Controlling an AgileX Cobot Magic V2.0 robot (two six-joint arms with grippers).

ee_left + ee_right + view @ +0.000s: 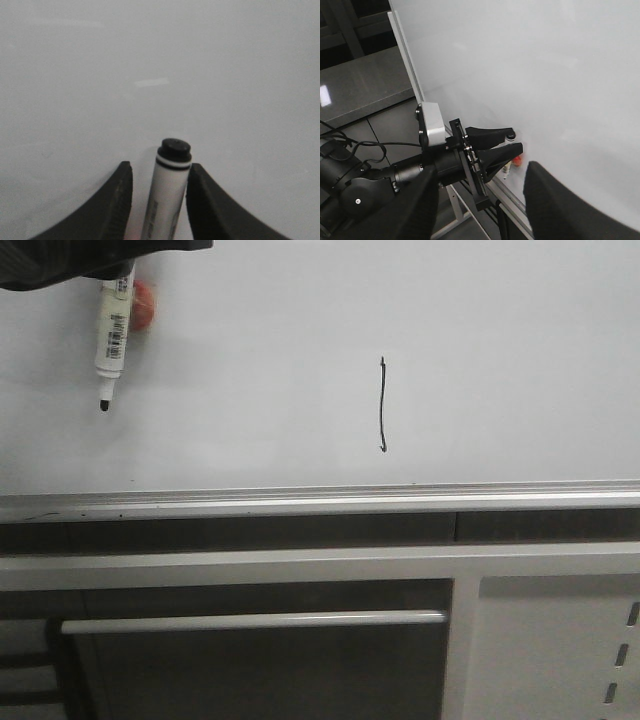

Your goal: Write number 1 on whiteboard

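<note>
On the whiteboard (500,360), near the middle, stands the number 1 (382,405), a thin black upright stroke with a small hook at its lower end. My left gripper (110,265) at the upper left is shut on a white marker (113,330) with a barcode label. The marker's black tip points down and lies well left of the stroke. In the left wrist view both fingers press the marker (167,195), its black end in view. My right gripper (480,200) stands wide open and empty, back from the board, looking at the left gripper (515,140).
A silver tray rail (320,502) runs along the board's lower edge. Below it are white-framed cabinet panels (540,640) and a horizontal bar (250,620). A red-orange blob (143,305) shows on the board beside the marker. The left arm's body (395,175) fills the space near the right gripper.
</note>
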